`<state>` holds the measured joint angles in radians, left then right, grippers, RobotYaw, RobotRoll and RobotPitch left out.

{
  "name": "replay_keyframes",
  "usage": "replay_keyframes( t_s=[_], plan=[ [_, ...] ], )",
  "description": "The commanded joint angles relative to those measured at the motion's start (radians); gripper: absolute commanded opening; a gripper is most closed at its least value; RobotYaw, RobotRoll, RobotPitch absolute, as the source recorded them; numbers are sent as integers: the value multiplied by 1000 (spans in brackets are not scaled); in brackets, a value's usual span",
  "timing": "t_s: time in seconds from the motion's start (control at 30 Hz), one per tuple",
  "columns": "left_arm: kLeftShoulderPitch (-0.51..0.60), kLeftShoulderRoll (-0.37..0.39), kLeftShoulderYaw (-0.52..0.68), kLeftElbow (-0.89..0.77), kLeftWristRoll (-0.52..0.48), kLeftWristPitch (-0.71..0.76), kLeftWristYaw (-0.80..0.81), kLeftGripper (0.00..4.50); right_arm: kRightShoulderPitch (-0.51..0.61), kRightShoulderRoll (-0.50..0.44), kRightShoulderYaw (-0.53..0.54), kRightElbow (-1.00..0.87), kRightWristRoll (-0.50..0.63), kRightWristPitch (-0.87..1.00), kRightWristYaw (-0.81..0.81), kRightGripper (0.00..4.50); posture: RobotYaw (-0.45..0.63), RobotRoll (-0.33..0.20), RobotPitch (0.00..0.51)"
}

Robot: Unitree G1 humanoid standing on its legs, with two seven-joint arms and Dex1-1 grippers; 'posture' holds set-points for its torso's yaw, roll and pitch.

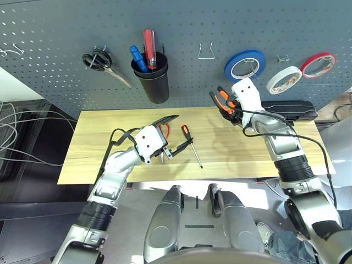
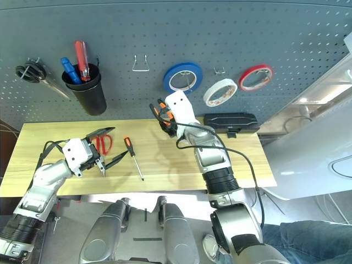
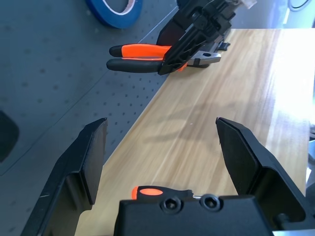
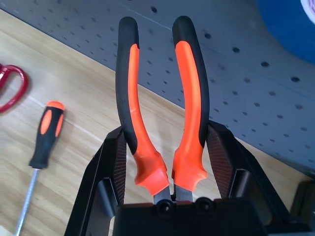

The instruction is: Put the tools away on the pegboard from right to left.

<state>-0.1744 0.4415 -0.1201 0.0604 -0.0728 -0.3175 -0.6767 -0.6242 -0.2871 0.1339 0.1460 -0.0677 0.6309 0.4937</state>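
- The red-handled scissors [image 1: 163, 130] lie half behind the left tool [image 1: 169, 148] — blades partly covered, a red loop and the blade ends showing.
- The pliers [image 4: 162, 108] have their nose buried between the right tool's [image 4: 166, 162] fingers.
- The screwdriver [image 4: 37, 162] loses its tip at the right wrist view's edge.
- The black cup [image 1: 153, 78] hides the lower ends of the tools standing in it.

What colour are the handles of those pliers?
Orange and black pliers, clearest in the right wrist view.

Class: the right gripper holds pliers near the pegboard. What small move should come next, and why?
Probably raise the pliers toward the bare wire hook: the right gripper grips them handles-up, and the white tape roll already hangs further right.
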Motion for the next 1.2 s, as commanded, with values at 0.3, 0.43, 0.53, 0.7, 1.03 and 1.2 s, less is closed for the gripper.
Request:
replay_keyframes(
  t_s=[0.3, 0.43, 0.53, 0.7, 1.03, 1.2],
  plan=[
    [7, -1, 29, -30, 17, -136, 59, 4500, 28, 2, 9, -212, 83, -58, 57, 2677, 104, 0, 239],
    [-4, -1, 28, -24, 11, -141, 61, 4500, 25, 6, 3, -232, 95, -123, 61, 2677, 102, 0, 241],
    [-6, -1, 28, -23, 11, -142, 61, 4500, 25, 5, 3, -229, 98, -136, 60, 2677, 102, 0, 241],
    [-6, -1, 28, -22, 11, -143, 61, 4500, 26, 3, 4, -228, 102, -142, 58, 2677, 102, 0, 241],
    [-6, -1, 28, -22, 11, -143, 61, 4500, 26, 1, 6, -228, 105, -142, 56, 2677, 102, 0, 241],
    [-23, -4, 31, -16, 6, -152, 62, 4500, -13, 32, -15, -262, 145, -193, 60, 2677, 104, 0, 231]
  ],
)
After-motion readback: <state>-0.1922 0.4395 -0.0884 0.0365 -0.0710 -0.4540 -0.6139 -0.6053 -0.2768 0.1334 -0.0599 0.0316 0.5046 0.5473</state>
